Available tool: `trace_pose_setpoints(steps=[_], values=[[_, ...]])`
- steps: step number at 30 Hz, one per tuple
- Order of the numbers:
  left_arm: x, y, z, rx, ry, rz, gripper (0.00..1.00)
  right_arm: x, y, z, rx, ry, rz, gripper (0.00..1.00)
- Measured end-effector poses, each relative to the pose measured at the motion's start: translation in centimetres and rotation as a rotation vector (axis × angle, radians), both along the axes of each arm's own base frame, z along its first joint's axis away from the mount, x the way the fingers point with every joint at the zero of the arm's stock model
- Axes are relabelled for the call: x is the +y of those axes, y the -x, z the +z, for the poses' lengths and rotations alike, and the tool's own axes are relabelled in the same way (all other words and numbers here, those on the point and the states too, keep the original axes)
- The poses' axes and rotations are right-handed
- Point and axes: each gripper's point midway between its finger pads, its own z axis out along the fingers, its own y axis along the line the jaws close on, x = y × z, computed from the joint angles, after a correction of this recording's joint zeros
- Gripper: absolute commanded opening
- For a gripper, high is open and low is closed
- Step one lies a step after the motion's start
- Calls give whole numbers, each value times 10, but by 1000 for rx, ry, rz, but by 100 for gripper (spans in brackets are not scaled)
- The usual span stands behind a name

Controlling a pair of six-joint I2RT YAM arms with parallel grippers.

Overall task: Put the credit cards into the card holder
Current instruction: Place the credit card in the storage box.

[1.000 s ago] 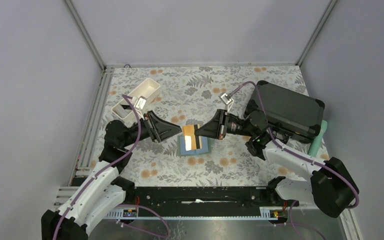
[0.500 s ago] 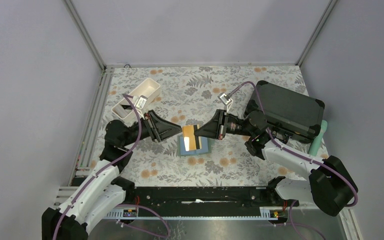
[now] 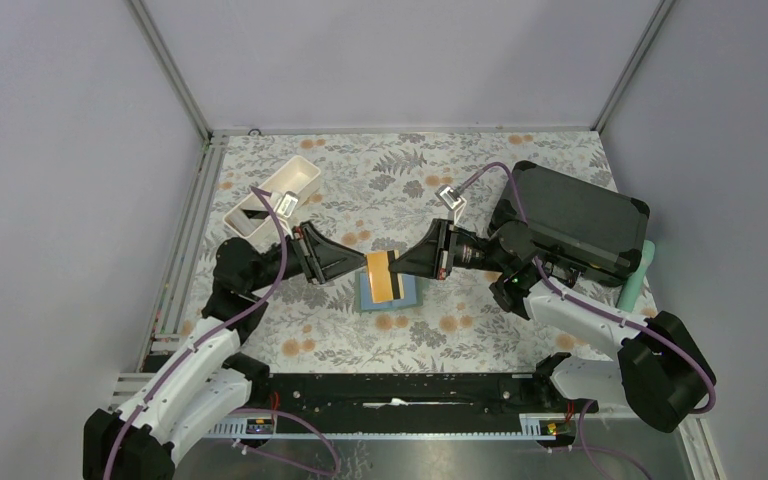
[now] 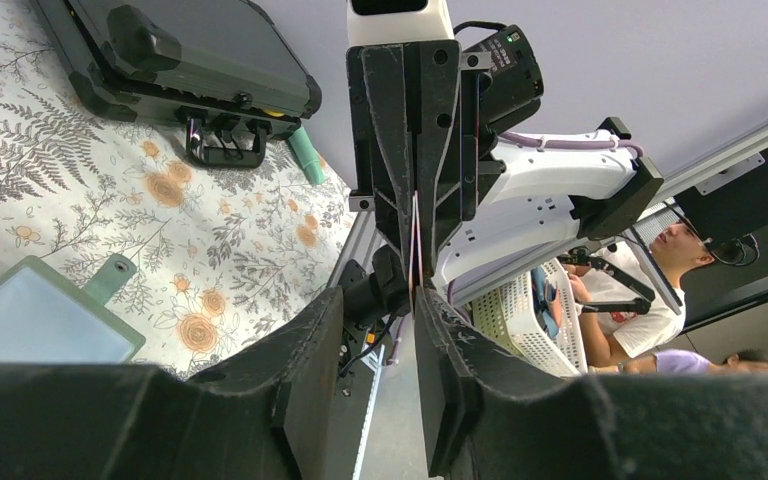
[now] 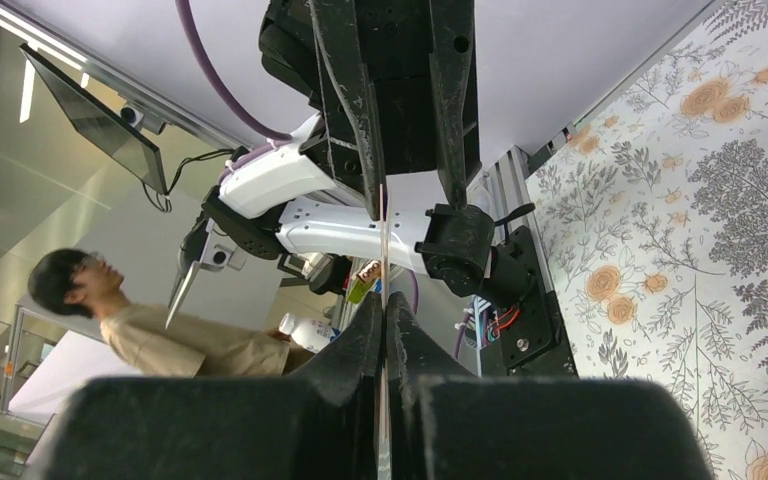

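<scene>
A gold-orange credit card [image 3: 382,277] with a dark stripe hangs in the air between my two grippers, high above the card holder [image 3: 405,293], a sage-green wallet lying open on the floral cloth with a pale blue pocket showing. My right gripper [image 3: 398,268] is shut on the card's right end; its own view shows the card edge-on [image 5: 383,250] between the pressed fingers [image 5: 384,335]. My left gripper [image 3: 360,268] faces it, open, with the card's thin edge [image 4: 416,240] at the mouth of its jaws [image 4: 378,345], close to the right finger. The card holder [image 4: 35,320] lies directly below.
A white oblong tray [image 3: 275,193] stands at the back left. A large black hard case [image 3: 575,220] lies at the right, with a pale green cylinder [image 3: 636,275] beside it. Metal frame rails border the floral cloth [image 3: 380,170].
The left gripper has edged slightly right toward the card and its jaws have narrowed a little. The right gripper and the card have barely moved.
</scene>
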Motion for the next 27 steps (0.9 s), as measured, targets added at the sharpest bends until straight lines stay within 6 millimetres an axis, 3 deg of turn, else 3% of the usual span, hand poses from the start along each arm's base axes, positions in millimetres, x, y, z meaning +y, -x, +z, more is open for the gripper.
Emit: trace_pose_setpoints(steps=[24, 27], values=[[-5, 4, -2, 1, 2, -16, 31, 1, 1, 1, 1, -14, 22, 0], [-8, 3, -5, 17, -3, -24, 26, 2, 1, -1, 3, -12, 25, 0]])
